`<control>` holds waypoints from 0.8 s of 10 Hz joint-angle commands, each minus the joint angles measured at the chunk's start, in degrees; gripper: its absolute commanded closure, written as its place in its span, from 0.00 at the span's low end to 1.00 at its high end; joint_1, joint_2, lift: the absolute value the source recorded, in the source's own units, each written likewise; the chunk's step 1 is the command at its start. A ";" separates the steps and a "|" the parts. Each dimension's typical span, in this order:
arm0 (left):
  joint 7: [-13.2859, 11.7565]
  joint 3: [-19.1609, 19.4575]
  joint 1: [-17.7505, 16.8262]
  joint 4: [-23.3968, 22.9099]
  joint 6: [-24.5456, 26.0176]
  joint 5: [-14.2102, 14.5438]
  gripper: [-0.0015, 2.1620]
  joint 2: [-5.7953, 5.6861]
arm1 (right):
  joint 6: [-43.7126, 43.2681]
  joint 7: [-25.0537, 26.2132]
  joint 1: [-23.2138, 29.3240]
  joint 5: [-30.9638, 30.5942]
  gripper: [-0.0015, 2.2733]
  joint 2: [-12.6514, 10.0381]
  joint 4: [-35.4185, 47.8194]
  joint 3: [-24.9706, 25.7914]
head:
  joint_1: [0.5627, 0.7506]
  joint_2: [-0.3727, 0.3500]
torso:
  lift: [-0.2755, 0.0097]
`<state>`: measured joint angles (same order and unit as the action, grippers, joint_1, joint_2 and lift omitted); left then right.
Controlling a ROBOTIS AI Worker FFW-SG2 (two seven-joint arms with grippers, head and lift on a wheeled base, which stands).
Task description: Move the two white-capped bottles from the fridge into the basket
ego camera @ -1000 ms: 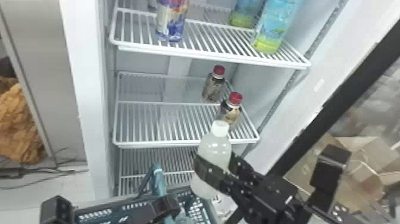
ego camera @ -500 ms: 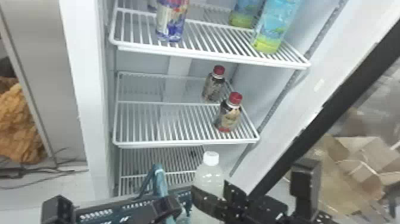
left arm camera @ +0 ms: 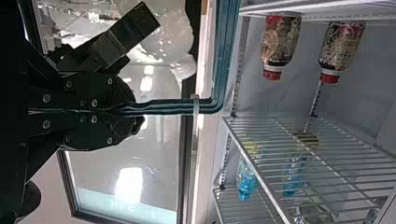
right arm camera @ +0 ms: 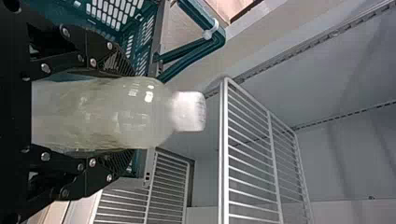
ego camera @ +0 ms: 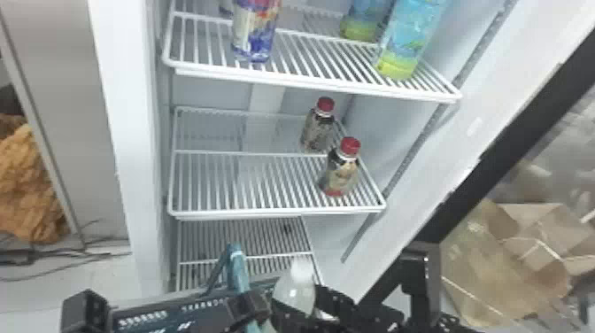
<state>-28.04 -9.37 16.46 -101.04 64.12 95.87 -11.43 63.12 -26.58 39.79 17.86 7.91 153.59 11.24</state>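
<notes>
Fingers of the right gripper (ego camera: 295, 310) are gripping the pale, cloudy white-capped bottle (ego camera: 292, 294), one on each side of its body, and its white cap (ego camera: 302, 271) is pointing up beyond them. The bottle is standing upright or nearly so at the teal basket (ego camera: 144, 315), near its raised handle (ego camera: 239, 268); whether its base is sitting inside, I cannot tell. Fingers of the left gripper (ego camera: 250, 307) are closing tightly around that handle, pressed together with the teal bars running out between them.

Inside the fridge, two dark bottles with red caps, one nearer (ego camera: 341, 173) and one farther back (ego camera: 317, 129), are standing on the middle shelf (ego camera: 274, 214). On the upper shelf (ego camera: 310, 84), a blue and red container (ego camera: 256, 35) is standing toward the left, while two blue-green bottles, a front one (ego camera: 406, 44) and a rear one (ego camera: 363, 22), are standing toward the right.
</notes>
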 commanded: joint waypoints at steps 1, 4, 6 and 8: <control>0.00 0.00 -0.01 0.00 0.00 0.11 0.52 0.00 | 0.02 -0.05 -0.14 -0.15 0.26 0.00 -0.24 0.41 | 0.70 0.03 | 0.05; 0.00 0.12 0.13 0.00 0.00 0.11 0.52 0.00 | -5.75 0.13 0.85 -1.40 0.20 -0.87 0.74 2.12 | 0.70 0.03 | 0.05; 0.00 0.23 0.27 0.00 0.00 0.11 0.52 0.00 | -16.57 2.06 3.10 -4.60 0.20 -3.51 2.99 5.21 | 0.70 0.03 | 0.05; 0.00 0.35 0.41 0.00 0.00 0.11 0.52 0.09 | -30.07 3.38 3.80 -4.37 0.20 -4.39 2.01 6.12 | 0.70 0.03 | 0.05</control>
<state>-28.03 -9.04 16.84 -101.03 64.12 95.98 -11.40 36.41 -23.22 43.48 13.53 3.83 155.78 17.15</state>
